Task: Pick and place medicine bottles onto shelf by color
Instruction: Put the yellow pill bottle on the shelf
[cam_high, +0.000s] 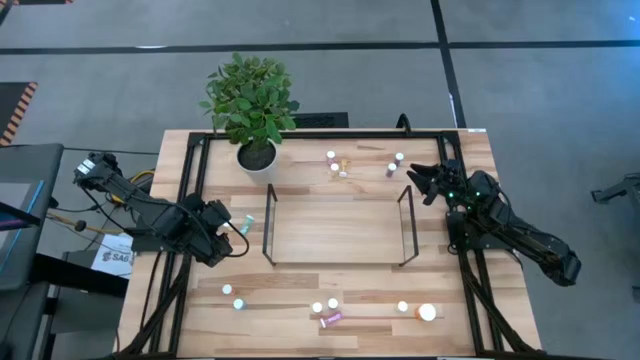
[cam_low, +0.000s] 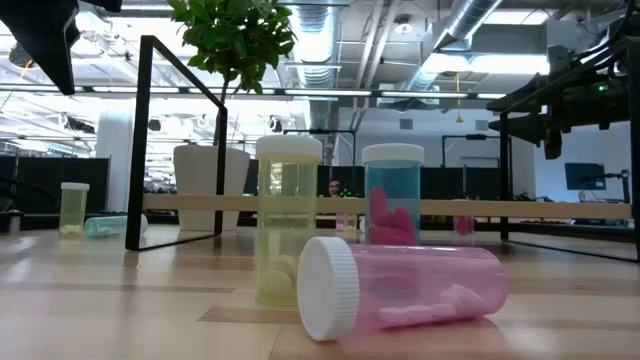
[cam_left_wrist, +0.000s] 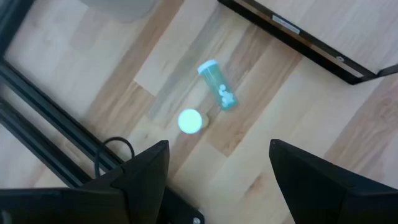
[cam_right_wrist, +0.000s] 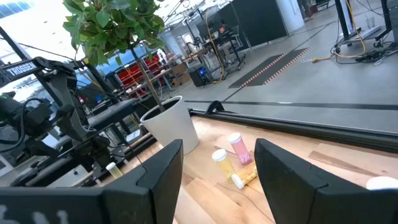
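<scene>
My left gripper (cam_left_wrist: 217, 180) hangs open, pointing steeply down, above a teal medicine bottle (cam_left_wrist: 219, 85) that lies on its side and an upright one seen by its white cap (cam_left_wrist: 190, 121). Both are on the table just left of the shelf (cam_high: 335, 228), a low light-wood platform with black wire end frames. My left gripper (cam_high: 236, 234) touches neither. My right gripper (cam_high: 425, 181) waits open and level at the shelf's far right corner, with nothing between its fingers. More bottles stand at the far edge (cam_high: 335, 165) and the near edge (cam_high: 325, 308); a pink one (cam_low: 400, 290) lies on its side.
A potted plant in a white pot (cam_high: 257, 158) stands at the far left of the shelf. A wider white-orange bottle (cam_high: 427, 312) stands near the front right. Black table frame rails (cam_high: 190, 200) run along both sides. The shelf's top is bare wood.
</scene>
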